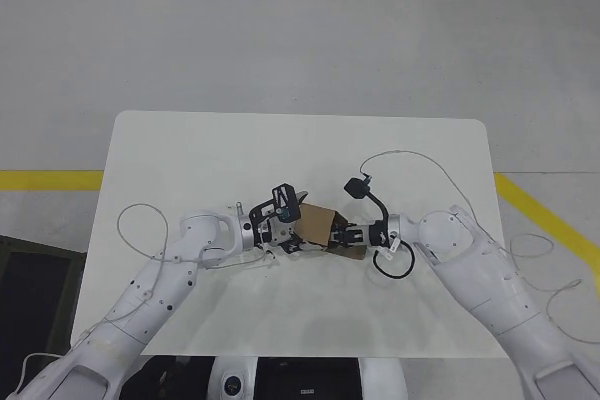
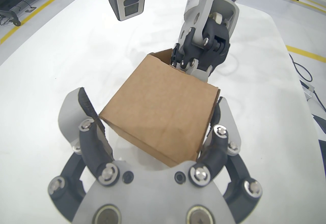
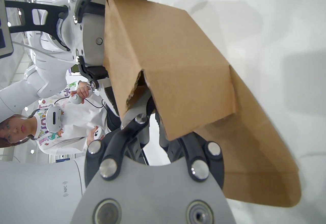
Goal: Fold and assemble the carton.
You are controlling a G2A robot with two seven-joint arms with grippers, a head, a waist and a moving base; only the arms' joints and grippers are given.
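A brown cardboard carton is between both grippers just above the middle of the white table. My left gripper straddles the carton's closed end, with one finger at its corner and the other against the opposite side, wide open. At the carton's open far end, my right gripper is pinched on the wall's edge. In the right wrist view the carton has a long loose flap hanging past my right gripper, whose fingertips are hidden behind cardboard.
A thin grey cable loops over the table at the back right, and another runs by the left arm. The table's edges lie well away from the carton on every side. Yellow floor lines flank the table.
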